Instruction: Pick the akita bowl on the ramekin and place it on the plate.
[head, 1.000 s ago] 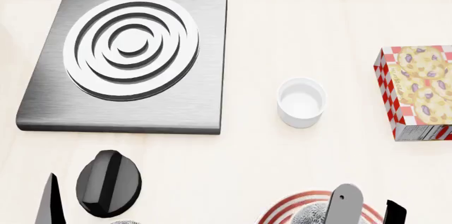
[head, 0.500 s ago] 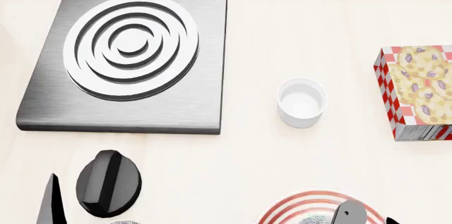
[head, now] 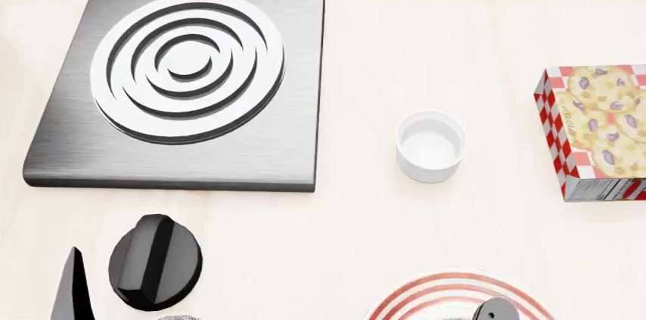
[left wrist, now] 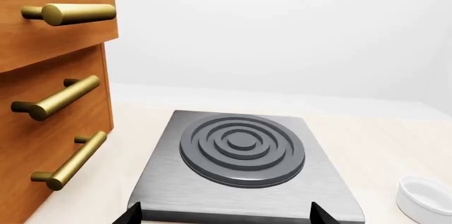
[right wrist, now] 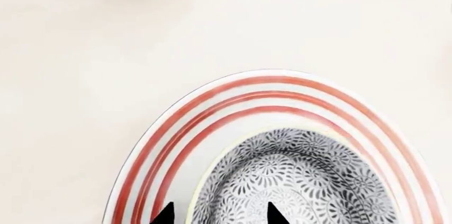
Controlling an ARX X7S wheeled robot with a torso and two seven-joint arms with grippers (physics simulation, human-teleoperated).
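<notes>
The akita bowl (right wrist: 297,181), grey-and-white patterned, sits inside the red rings of the plate (right wrist: 211,110) in the right wrist view. My right gripper (right wrist: 219,214) is open and straddles the bowl's rim, one fingertip over the plate and the other inside the bowl, neither touching the wall. In the head view only the plate's far rim (head: 444,288) and a bit of the right gripper (head: 497,311) show at the bottom edge; the bowl is hidden there. The ramekin (head: 431,146) stands empty mid-table, also at the left wrist view's edge (left wrist: 426,200). My left gripper (left wrist: 224,214) is open and holds nothing.
A grey hob plate with ringed burner (head: 192,70) lies at the far left. A cookie box (head: 595,131) stands at the right edge. A black knob (head: 154,262) sits near my left arm. Wooden drawers with brass handles (left wrist: 50,102) flank the hob.
My right gripper has sunk toward the bottom edge of the head view, and the bowl with it has dropped out of that view. The left arm has not moved.
</notes>
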